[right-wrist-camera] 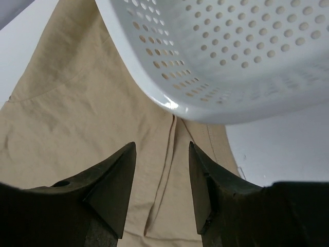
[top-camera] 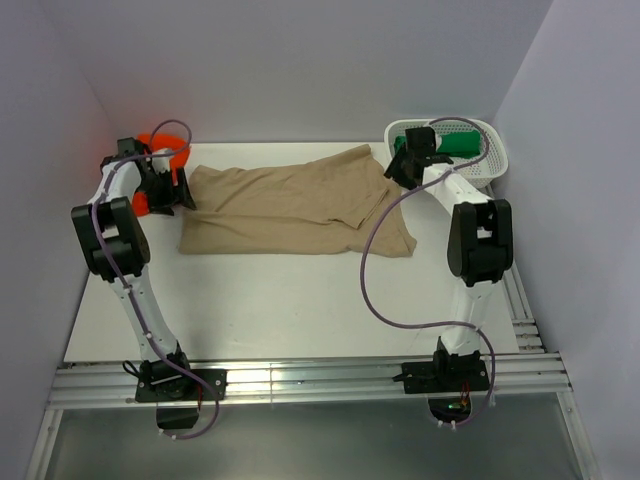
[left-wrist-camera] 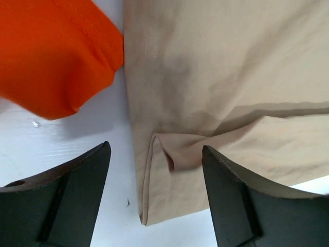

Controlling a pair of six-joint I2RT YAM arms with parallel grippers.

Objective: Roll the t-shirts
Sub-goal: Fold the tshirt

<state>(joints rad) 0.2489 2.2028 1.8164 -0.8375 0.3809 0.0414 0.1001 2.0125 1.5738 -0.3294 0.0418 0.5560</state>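
White tabletop (top-camera: 300, 300): folded tan cloth t-shirt (top-camera: 290, 210) stretches lengthwise from left gripper (left-wrist-camera: 155, 154) to right gripper (right-wrist-camera: 161, 154), both released, empty.

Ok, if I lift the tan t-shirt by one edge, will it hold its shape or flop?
Likely floppy: the tan t-shirt lies flat in soft folds and creases. Probably light, thin cloth, so a pinched edge would sag and drag the rest.

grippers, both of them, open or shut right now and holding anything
Left gripper: open, holding nothing, over the tan t-shirt edge.
Right gripper: open, holding nothing.
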